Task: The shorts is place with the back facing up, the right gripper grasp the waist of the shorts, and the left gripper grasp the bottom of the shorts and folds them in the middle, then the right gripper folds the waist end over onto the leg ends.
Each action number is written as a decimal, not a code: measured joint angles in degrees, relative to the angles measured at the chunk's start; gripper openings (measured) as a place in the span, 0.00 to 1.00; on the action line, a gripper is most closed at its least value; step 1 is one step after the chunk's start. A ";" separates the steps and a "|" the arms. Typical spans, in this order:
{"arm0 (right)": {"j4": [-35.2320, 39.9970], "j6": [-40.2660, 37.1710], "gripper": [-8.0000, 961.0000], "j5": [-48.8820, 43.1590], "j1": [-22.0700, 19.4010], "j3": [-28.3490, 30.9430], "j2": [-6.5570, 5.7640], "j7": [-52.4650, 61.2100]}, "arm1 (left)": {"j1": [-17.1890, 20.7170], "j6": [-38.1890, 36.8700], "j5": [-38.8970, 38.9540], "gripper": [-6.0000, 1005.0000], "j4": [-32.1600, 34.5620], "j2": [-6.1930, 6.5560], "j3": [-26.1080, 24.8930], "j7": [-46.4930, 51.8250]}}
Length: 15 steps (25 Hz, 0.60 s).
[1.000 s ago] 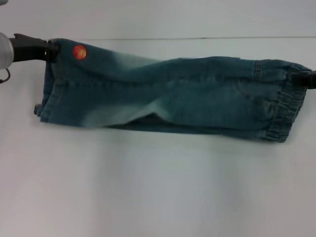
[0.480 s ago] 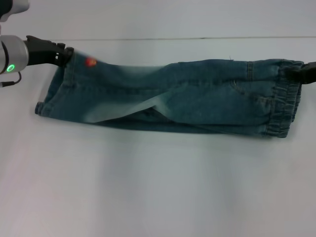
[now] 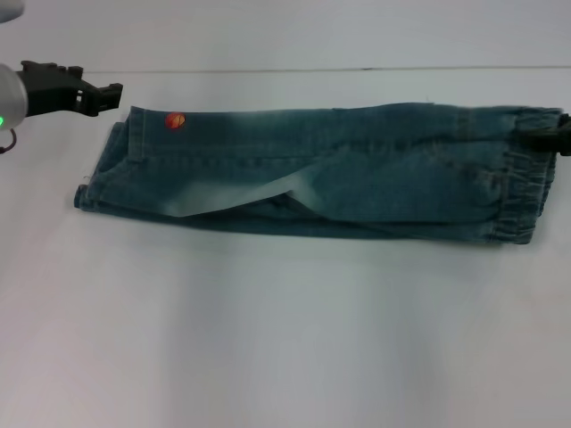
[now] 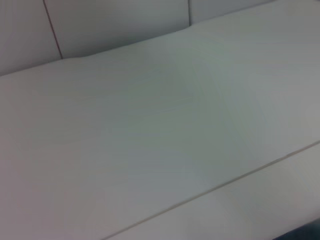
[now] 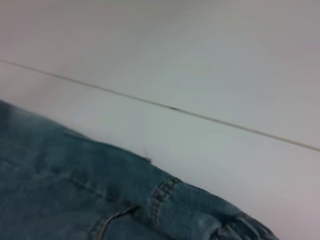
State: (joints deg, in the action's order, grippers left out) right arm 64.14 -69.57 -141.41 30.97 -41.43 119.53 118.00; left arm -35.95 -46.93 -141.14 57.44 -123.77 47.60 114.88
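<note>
Watching from my station, I see the shorts (image 3: pixel 321 174) lying folded lengthwise on the white table (image 3: pixel 285 339), the left gripper (image 3: pixel 105 92) spread apart and clear of the leg ends (image 3: pixel 103 174), the right gripper (image 3: pixel 546 138) opening at the waist of the shorts (image 3: pixel 526 183).

- We see a plain white table (image 3: pixel 285 339) filling most of the head view, smooth and matte.
- A thin dark seam (image 3: pixel 357 69) runs straight across the table's far part, side to side.
- In the left wrist view, a pale wall (image 4: pixel 115 25) rises behind the table, split by two thin upright lines.
- In the right wrist view, the same kind of seam (image 5: pixel 170 107) slants across the white surface.
</note>
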 joint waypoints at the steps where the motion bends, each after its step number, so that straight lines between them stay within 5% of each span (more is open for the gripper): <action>1: 0.38 -0.67 0.52 0.49 -0.37 -0.03 0.03 -0.80 | 0.47 -0.14 0.51 0.41 0.37 0.00 0.08 -0.09; 15: 2.41 -3.81 0.94 1.41 -2.29 -0.80 0.11 -1.60 | 5.89 -4.95 7.61 0.86 4.72 -0.13 1.67 -3.83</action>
State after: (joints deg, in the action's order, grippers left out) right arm 66.55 -73.38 -140.00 28.67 -42.23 119.63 116.40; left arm -30.06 -51.89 -133.53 62.15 -123.91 49.28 111.05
